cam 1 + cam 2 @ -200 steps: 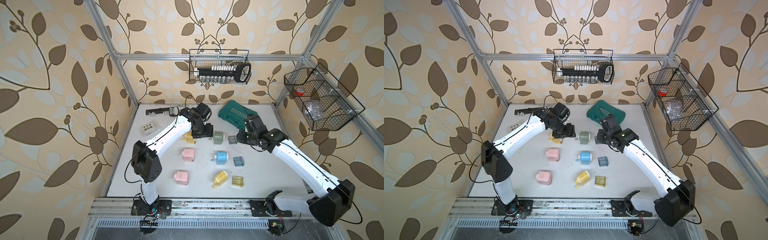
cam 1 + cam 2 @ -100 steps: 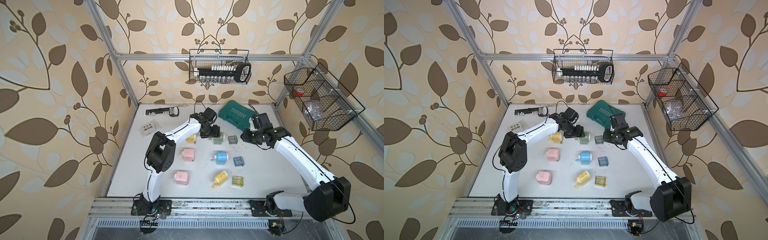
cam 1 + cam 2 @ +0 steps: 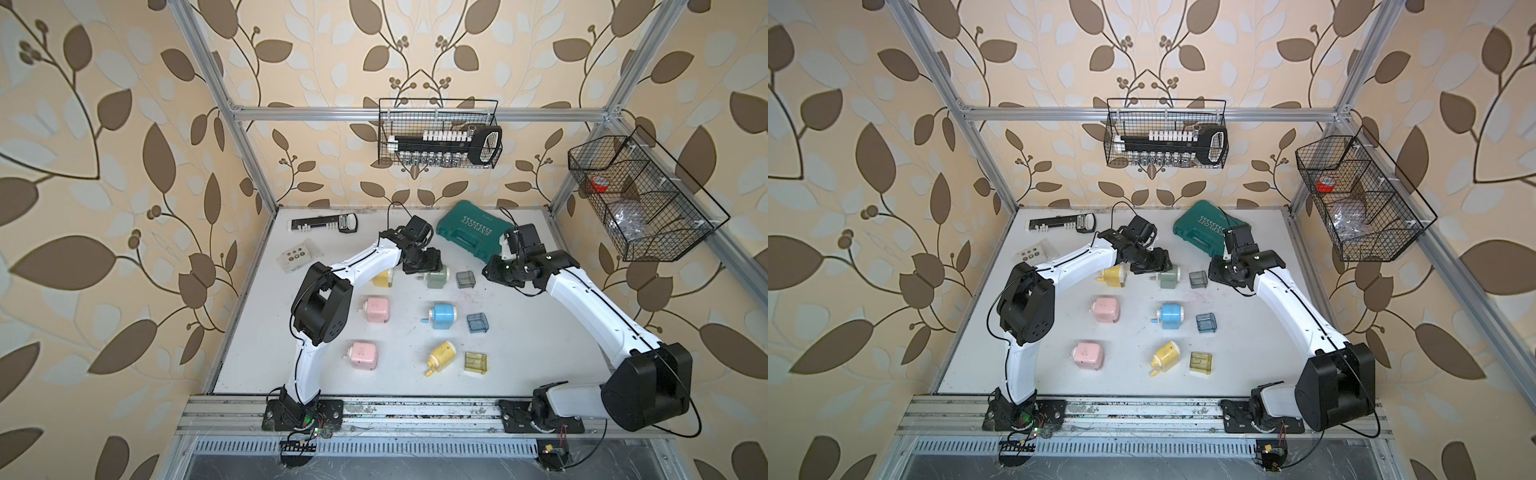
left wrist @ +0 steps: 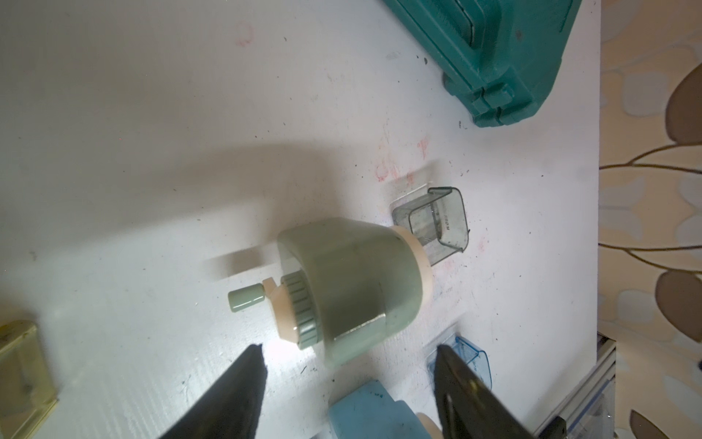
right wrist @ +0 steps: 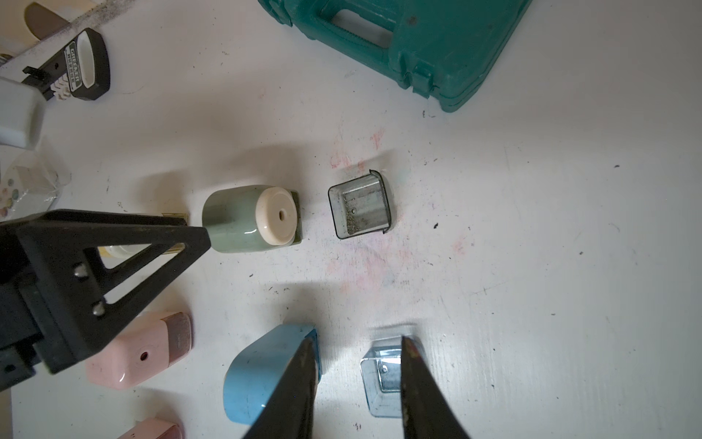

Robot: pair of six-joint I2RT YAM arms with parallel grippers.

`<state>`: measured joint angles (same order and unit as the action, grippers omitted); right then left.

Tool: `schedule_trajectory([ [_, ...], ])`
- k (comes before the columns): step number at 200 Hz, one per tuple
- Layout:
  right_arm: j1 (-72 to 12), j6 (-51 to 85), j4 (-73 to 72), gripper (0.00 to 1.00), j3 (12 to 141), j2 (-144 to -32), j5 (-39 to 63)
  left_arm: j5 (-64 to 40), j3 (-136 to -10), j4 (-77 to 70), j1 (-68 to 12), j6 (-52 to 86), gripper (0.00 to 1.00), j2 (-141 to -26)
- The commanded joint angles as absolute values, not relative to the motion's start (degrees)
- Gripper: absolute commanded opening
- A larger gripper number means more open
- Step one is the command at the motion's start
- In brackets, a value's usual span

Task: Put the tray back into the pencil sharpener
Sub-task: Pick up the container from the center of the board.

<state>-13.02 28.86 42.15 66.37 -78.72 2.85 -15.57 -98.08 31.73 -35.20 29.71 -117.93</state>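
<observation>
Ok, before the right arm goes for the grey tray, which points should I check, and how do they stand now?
1. Right gripper open and empty: ok.
2. Grey tray free, apart from the green sharpener: ok.
3. Left gripper clamped on the sharpener to steady it: not ok, its jaws stand open.
4. Sharpener's tray slot facing the tray: cannot tell.
5. Tray free of shavings: not ok, some dust lies inside.
</observation>
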Motion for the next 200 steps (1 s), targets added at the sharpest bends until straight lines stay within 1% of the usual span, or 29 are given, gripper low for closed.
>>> schedule_trajectory([
  [1,-12.70,28.15,41.44,0.34,66.98,-79.46,4.16,-17.79,-97.53,30.42,-34.30,31.02,0.71,-118.62],
  [94,-10.91,27.60,39.45,0.34,65.70,-81.94,5.79,-20.22,-98.95,31.25,-33.58,32.45,0.66,-121.59],
  [164,-9.93,25.51,38.52,0.34,67.49,-88.38,6.87,-20.92,-99.87,32.35,-33.49,32.86,0.61,-122.12],
  [200,-9.89,23.68,38.64,0.34,69.42,-92.34,7.37,-20.92,-99.52,32.54,-33.57,33.13,0.61,-122.25],
])
